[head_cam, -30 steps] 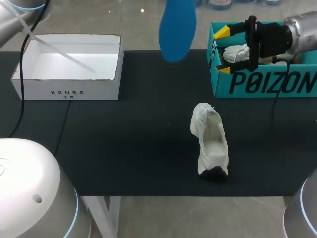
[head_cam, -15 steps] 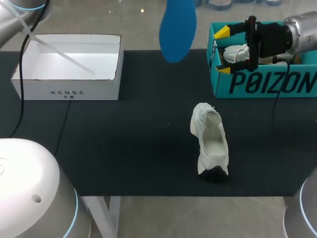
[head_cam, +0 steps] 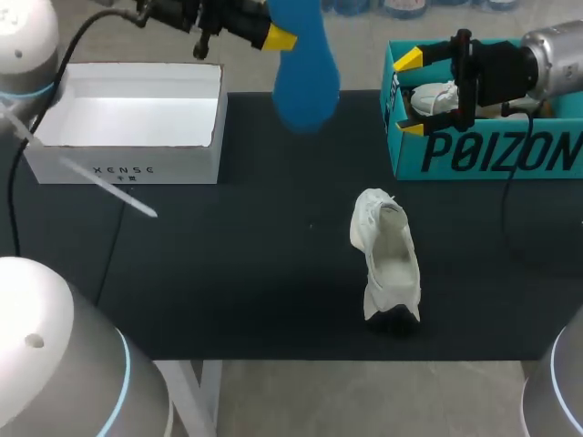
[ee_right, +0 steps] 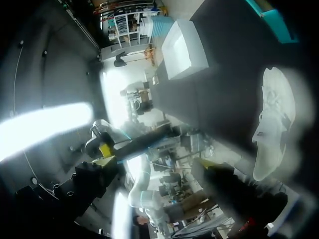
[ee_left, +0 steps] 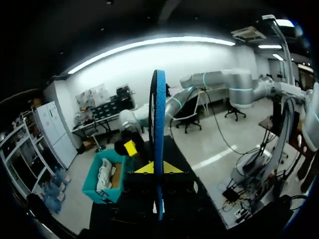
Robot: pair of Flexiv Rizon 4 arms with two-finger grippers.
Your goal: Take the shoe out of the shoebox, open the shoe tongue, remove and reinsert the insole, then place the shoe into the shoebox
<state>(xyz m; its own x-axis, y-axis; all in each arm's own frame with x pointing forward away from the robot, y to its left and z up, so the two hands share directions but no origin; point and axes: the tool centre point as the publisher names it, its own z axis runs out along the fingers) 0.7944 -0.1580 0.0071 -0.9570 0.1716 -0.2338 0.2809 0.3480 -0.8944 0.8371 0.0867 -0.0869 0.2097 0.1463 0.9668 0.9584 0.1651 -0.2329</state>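
The left gripper (head_cam: pixel 276 38) comes in from the far left corner and hangs above the table's far edge, its yellow tips pinching a blue foam insole (head_cam: pixel 305 82). In the left wrist view the insole (ee_left: pixel 158 124) stands edge-on and upright, a yellow tip pressed against each face. It is held in the air, between the white cardboard box (head_cam: pixel 127 170) on the left and the teal cardboard shoebox (head_cam: pixel 483 155) on the right.

The white mesh sneaker (head_cam: pixel 387 259) lies on the black table mat (head_cam: pixel 228 273), in front of the teal shoebox and apart from it. Its opening is turned up towards the head camera and the dark end of its sole is nearest the table's front edge. No gripper touches it.

The right gripper (head_cam: pixel 409 93) sits over the near-left corner of the teal shoebox with its fingers spread wide and holding nothing. A second white shoe (head_cam: pixel 433 96) rests inside the box, under them. The right wrist view is blurred (its own fingers are only dark shapes) but shows the sneaker (ee_right: pixel 271 124) on the mat.
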